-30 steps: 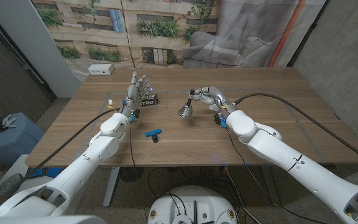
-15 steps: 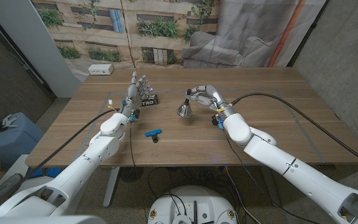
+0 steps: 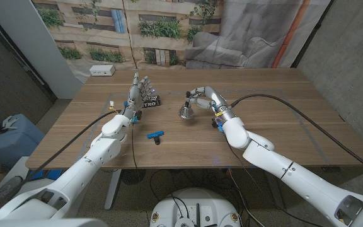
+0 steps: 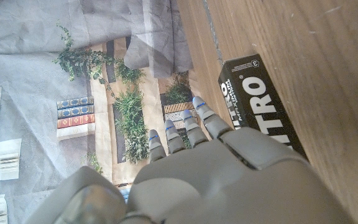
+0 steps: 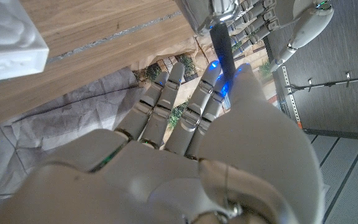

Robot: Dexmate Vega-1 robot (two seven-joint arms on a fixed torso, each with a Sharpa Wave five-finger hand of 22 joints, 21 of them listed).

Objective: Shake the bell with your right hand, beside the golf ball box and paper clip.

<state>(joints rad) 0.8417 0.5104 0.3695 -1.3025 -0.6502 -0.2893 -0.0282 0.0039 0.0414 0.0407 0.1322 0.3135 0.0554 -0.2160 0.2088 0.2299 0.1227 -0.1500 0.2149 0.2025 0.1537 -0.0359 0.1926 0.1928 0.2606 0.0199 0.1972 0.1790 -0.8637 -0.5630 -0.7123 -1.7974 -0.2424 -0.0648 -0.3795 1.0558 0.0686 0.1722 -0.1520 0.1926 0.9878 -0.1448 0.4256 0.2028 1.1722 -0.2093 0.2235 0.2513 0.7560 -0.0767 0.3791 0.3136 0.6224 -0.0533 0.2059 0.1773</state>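
Now the right hand (image 3: 201, 96) pinches the silver bell's (image 3: 186, 111) handle (black).

The left hand (image 3: 140, 93) hides part of the golf ball box (image 3: 151, 99); its lettering is cut short.

Free room and obstacles on the surface (image 3: 282, 120):

- Right half: lying bare wood out to the right edge, offering open passage.
- Centre: bell (image 3: 186, 111) held up above the wood with the right hand (image 3: 205, 98) holding its handle, blocking the middle lane.
- Left of centre: golf ball box (image 3: 150, 100) lying just beside the left hand (image 3: 137, 91), which is standing fingers up.
- Toward the near edge: blue paper clip (image 3: 155, 134) lying apart from the rest.
- Far left corner: white box (image 3: 102, 70) sitting well apart.
- A clear gap is showing between bell and golf ball box.
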